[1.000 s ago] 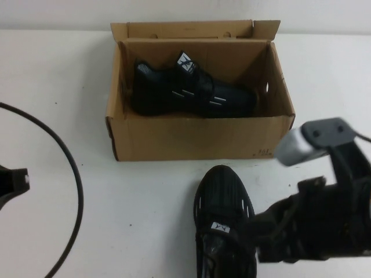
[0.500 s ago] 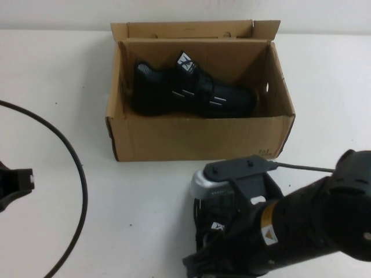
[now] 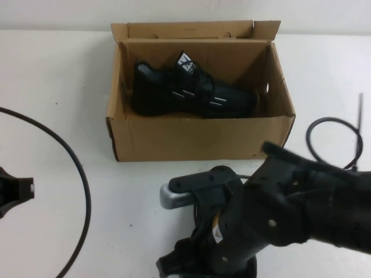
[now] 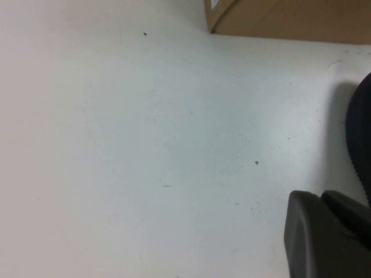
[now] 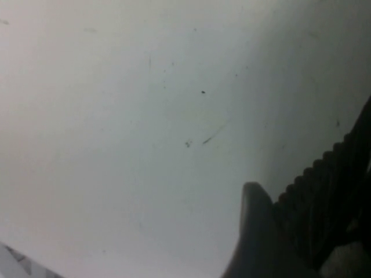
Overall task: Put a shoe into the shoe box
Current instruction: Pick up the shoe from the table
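The brown cardboard shoe box (image 3: pixel 197 139) stands open at the back middle of the table, lid flap up. One black sneaker (image 3: pixel 191 92) with white dashes and a white tongue tag lies inside it, on its side. The second shoe is mostly hidden under my right arm in the high view; its ridged black sole (image 5: pixel 330 185) shows, in the right wrist view, right beside my right gripper. My right gripper (image 3: pixel 200 260) is low over the table in front of the box. My left gripper (image 3: pixel 14 188) is parked at the left edge, shut and empty.
A black cable (image 3: pixel 78 174) loops over the table on the left. Another cable (image 3: pixel 330 130) curls at the right, beside the box. A box corner (image 4: pixel 261 17) shows in the left wrist view, with white table below it.
My right arm has swung left and down across the front shoe, which was in plain sight a second ago and is now mostly covered. The left arm has barely moved.
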`<action>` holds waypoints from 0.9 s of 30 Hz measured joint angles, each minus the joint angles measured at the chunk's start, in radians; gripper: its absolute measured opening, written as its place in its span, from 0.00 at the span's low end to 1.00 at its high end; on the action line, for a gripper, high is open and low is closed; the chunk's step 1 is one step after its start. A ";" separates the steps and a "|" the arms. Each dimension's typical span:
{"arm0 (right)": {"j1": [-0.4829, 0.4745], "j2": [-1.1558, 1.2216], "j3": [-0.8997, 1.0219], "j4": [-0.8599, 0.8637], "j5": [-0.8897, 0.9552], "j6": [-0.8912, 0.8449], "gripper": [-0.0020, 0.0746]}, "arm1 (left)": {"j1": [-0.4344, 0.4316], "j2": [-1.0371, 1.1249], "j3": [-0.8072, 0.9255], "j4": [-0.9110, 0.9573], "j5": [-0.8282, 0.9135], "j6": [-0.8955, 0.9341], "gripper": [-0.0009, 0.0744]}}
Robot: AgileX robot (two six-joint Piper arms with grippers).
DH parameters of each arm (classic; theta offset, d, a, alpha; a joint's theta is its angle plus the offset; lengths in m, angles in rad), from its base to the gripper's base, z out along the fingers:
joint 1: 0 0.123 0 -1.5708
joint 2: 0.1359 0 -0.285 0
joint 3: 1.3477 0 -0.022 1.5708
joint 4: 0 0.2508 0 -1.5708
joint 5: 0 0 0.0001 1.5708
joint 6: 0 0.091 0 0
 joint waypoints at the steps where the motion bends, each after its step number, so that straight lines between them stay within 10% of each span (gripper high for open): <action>1: 0.000 0.016 0.000 -0.005 0.000 0.000 0.46 | 0.000 0.000 0.000 0.000 0.006 0.000 0.01; 7: 0.000 0.102 -0.001 -0.045 -0.007 0.000 0.44 | 0.000 0.000 0.000 0.000 0.034 0.000 0.01; 14: 0.000 0.119 -0.006 -0.086 0.007 0.005 0.09 | 0.000 0.000 0.000 0.000 0.045 0.000 0.01; 27: 0.000 0.045 -0.089 -0.131 0.160 -0.419 0.03 | 0.000 0.000 0.000 -0.046 0.055 0.000 0.01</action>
